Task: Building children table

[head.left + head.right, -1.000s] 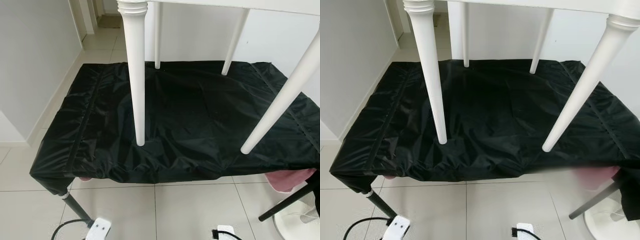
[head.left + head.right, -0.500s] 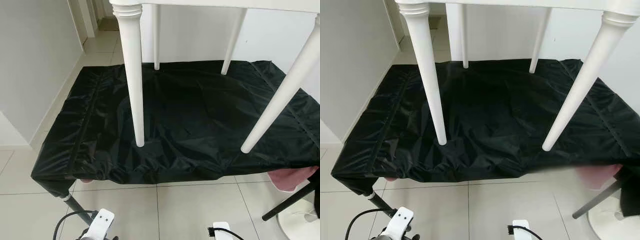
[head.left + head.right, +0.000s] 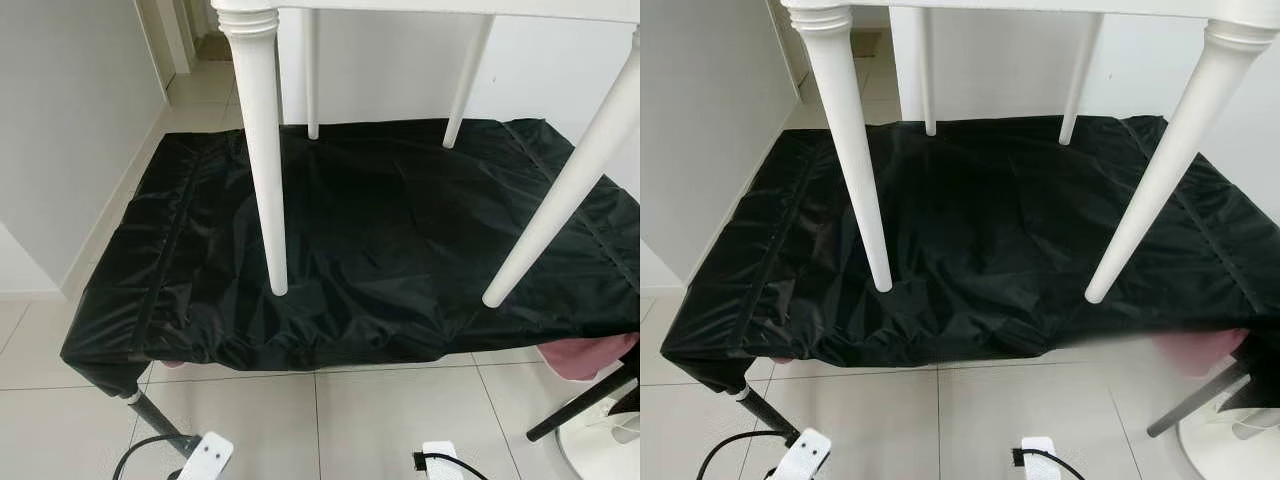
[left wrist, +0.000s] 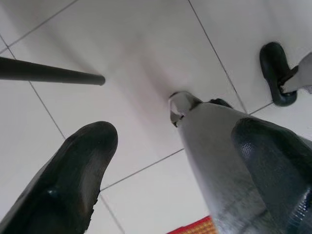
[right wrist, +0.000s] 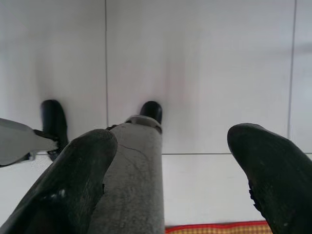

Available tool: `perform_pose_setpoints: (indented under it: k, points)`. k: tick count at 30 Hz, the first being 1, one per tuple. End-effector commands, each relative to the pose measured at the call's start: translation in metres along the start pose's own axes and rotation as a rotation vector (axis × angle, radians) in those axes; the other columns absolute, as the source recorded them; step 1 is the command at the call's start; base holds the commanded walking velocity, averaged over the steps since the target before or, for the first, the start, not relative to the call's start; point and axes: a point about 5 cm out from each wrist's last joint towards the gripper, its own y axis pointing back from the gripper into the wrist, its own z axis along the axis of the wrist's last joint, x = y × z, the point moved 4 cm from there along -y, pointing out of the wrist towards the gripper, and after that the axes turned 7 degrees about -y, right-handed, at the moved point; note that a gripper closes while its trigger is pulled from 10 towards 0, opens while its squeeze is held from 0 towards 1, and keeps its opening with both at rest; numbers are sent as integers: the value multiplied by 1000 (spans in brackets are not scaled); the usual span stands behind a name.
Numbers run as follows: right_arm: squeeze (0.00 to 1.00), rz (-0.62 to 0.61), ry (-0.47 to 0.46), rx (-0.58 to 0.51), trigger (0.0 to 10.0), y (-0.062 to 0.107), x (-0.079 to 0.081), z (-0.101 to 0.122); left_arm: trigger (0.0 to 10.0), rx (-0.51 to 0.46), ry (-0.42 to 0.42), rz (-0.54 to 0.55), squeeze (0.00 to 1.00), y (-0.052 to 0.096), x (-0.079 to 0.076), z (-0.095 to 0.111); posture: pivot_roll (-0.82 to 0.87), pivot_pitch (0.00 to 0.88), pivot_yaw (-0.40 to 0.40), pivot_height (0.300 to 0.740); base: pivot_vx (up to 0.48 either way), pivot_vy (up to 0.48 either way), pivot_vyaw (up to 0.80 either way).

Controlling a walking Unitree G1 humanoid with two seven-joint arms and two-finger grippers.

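A white children's table stands on its four legs on a surface covered in black cloth (image 3: 400, 230). Its top edge (image 3: 450, 6) runs along the upper border of the eye views. The near left leg (image 3: 262, 160) is upright with turned rings at the top, and the near right leg (image 3: 565, 190) slants outward. Two thinner-looking back legs (image 3: 312, 70) (image 3: 466, 80) rest near the cloth's far edge. Both arms hang idle low down. My left gripper (image 4: 175, 141) and right gripper (image 5: 173, 144) are open over the floor tiles, nothing held.
The cloth-covered surface stands on dark metal legs (image 3: 155, 420). A grey wall (image 3: 60, 120) is close on the left, a white wall behind. Pink fabric (image 3: 590, 355) hangs at the right corner above a white round base (image 3: 600, 450). Tiled floor (image 3: 380, 420) lies in front.
The picture has shifted slightly, so the camera moved. The white parts with cables at the bottom edge have swung a little. The table and cloth have not moved.
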Motion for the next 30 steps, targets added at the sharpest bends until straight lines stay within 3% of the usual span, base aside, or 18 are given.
perform_pose_setpoints:
  k: [1,6,12,30]
  points:
    - [0,8,-3,65,10000,4,3,-21,10000,47,3,146,0,2,8,-11,-11,0,67,740,0,0,0]
    - [0,3,-23,68,10000,4,1,-22,10000,74,-61,100,0,0,0,-13,-21,0,67,740,0,0,0]
    - [0,8,36,59,10000,3,2,-17,10000,73,-39,89,0,0,0,-12,-23,0,60,740,0,0,0]
    - [0,-6,52,46,10000,2,-2,-12,10000,73,-56,69,0,-2,-7,-10,-41,0,63,740,0,0,0]
